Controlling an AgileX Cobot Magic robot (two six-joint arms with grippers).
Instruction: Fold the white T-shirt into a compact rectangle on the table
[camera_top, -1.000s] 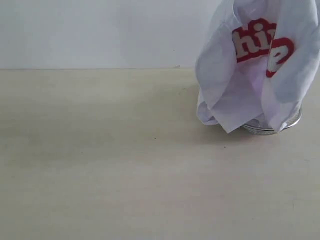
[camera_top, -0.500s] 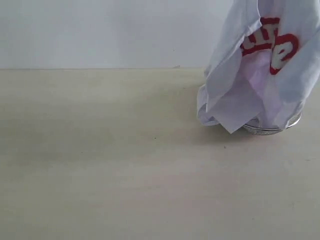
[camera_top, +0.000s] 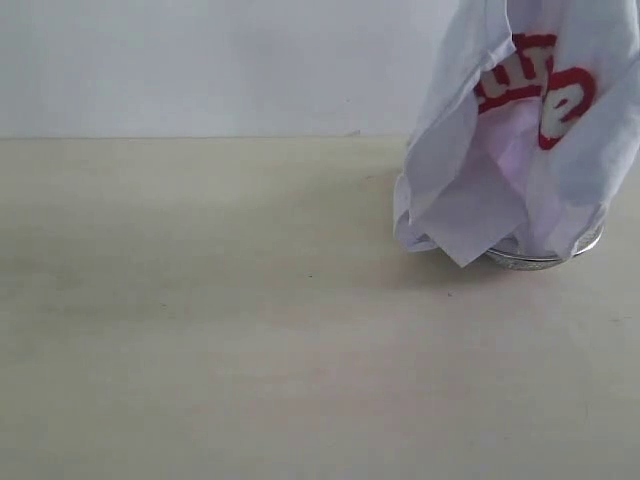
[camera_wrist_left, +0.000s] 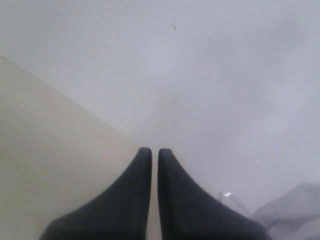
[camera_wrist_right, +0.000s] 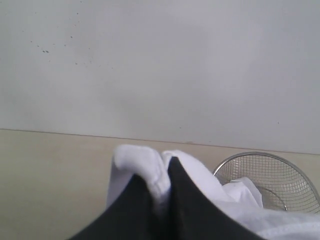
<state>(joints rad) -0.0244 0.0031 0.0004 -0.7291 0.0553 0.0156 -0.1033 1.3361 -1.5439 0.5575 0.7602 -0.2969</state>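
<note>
The left gripper (camera_wrist_left: 151, 152) has its two dark fingers (camera_wrist_left: 125, 200) pressed together tip to tip. Only a hairline seam runs between them, with nothing caught inside. The right gripper (camera_wrist_right: 159, 172) is clamped as well, its dark fingers (camera_wrist_right: 185, 200) pinching a bunched fold of the white T-shirt (camera_wrist_right: 137, 155) — cloth bulges up over the tips.
</note>
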